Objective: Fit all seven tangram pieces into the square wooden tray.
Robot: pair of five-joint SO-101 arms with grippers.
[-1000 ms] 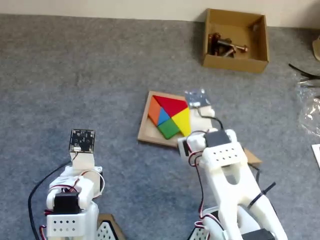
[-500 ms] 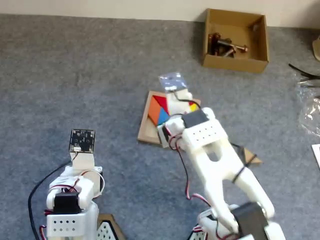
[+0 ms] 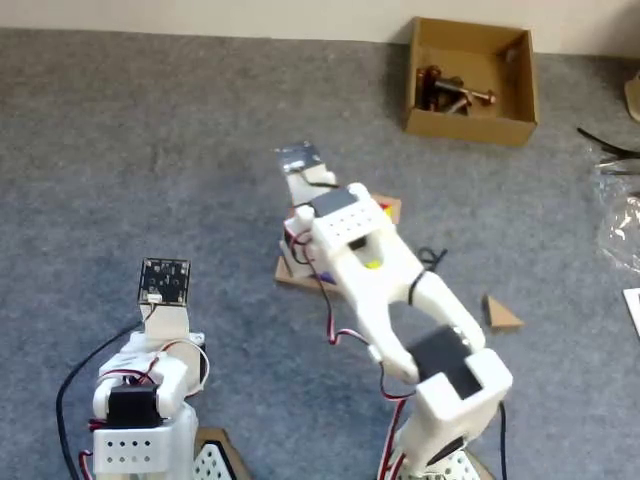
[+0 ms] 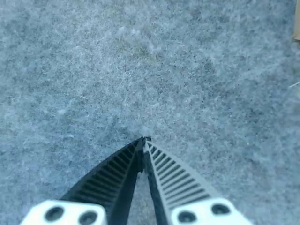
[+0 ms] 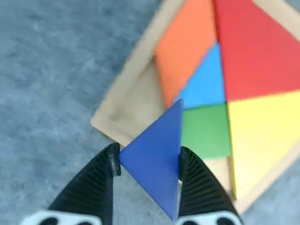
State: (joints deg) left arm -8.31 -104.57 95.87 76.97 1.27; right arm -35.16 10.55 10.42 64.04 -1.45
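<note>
The square wooden tray point(image 5: 125, 91) holds an orange piece point(image 5: 185, 47), a red triangle point(image 5: 255, 51), a light blue piece point(image 5: 206, 86), a green square point(image 5: 206, 131) and a yellow triangle point(image 5: 262, 136). Bare wood shows in the tray's corner beside the orange piece. My right gripper point(image 5: 149, 159) is shut on a dark blue triangle point(image 5: 157, 150), held just above the tray's near edge. In the high view the right arm point(image 3: 350, 240) lies across the tray point(image 3: 288, 270) and hides most of it. My left gripper point(image 4: 144, 141) is shut on nothing, low over grey carpet.
A tan wooden triangle point(image 3: 500, 313) lies on the carpet right of the tray. A cardboard box point(image 3: 470, 80) with metal parts stands at the back right. A plastic bag point(image 3: 620, 230) and cables point(image 3: 605, 150) sit at the right edge. The left arm point(image 3: 150, 390) stands at the front left.
The right arm has swung leftwards across the tray, from its right side to its left side, and now covers most of it. The left arm has not moved.
</note>
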